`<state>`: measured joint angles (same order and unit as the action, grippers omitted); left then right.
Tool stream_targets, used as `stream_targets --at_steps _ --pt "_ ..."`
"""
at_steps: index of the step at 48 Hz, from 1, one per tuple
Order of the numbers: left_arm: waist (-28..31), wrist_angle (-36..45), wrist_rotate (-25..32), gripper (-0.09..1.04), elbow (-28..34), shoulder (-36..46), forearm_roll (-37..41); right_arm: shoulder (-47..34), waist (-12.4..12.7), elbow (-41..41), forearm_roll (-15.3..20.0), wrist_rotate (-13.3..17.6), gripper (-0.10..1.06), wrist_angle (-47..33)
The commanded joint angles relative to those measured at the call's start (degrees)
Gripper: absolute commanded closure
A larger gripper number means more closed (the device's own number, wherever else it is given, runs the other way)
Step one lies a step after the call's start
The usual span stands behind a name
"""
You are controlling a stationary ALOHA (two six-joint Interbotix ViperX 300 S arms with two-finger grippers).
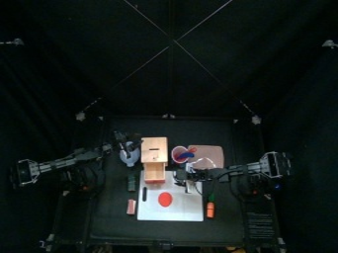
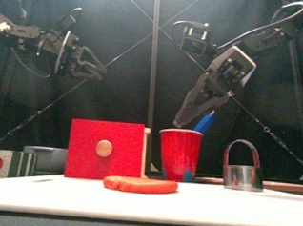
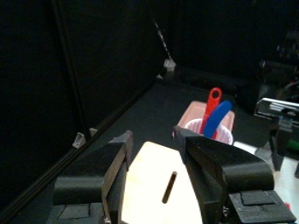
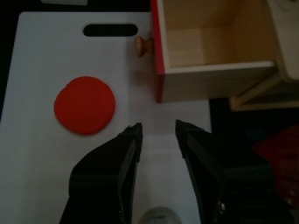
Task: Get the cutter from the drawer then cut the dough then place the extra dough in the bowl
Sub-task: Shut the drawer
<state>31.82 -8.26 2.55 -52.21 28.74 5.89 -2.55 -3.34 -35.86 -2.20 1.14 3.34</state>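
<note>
The white cutting board [image 1: 169, 210] lies at the table's front with a flat red dough disc [image 1: 168, 198] [image 4: 86, 106] on it. Behind it stands the wooden box [image 1: 157, 150]; its drawer [image 4: 216, 35] is pulled out and shows empty, the red front [image 2: 105, 151] facing the board. The metal cutter [image 2: 243, 173] stands upright on the board's right part. My right gripper [image 4: 158, 140] [image 2: 186, 115] hangs open above the board, between dough and cutter, holding nothing. My left gripper [image 3: 163, 171] [image 2: 86, 66] is open, high above the box top. The blue-grey bowl [image 2: 43, 159] sits left of the box.
A red cup [image 2: 180, 155] with a blue and a red toy knife stands right of the box, beside the pink tray [image 1: 211, 155]. A small red thing [image 1: 132, 206] lies left of the board.
</note>
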Motion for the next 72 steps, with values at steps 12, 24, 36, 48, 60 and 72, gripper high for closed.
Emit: stream_targets --at_steps 12,24,36,48,60,72 --pt "7.03 10.55 -0.09 0.14 15.29 -18.54 12.83 -6.06 -3.87 9.40 2.02 0.26 0.22 0.44" --pt "7.21 18.90 0.09 0.16 27.07 -32.78 17.40 -11.34 -3.52 14.15 6.06 0.00 0.23 0.88" --pt "6.68 20.83 2.72 0.37 27.51 -34.19 17.23 -13.97 -3.43 17.58 4.57 -0.18 0.23 0.88" --pt "4.75 20.65 2.99 0.37 25.75 -36.12 16.44 -16.88 0.35 20.48 -0.35 0.00 0.23 1.05" --pt "4.39 20.13 2.99 0.37 26.02 -37.62 16.52 -18.63 4.48 22.59 -3.16 -0.09 0.23 1.14" --pt "4.31 19.60 2.99 0.37 26.02 -37.62 16.44 -18.90 8.26 23.82 -6.24 -0.18 0.23 1.14"
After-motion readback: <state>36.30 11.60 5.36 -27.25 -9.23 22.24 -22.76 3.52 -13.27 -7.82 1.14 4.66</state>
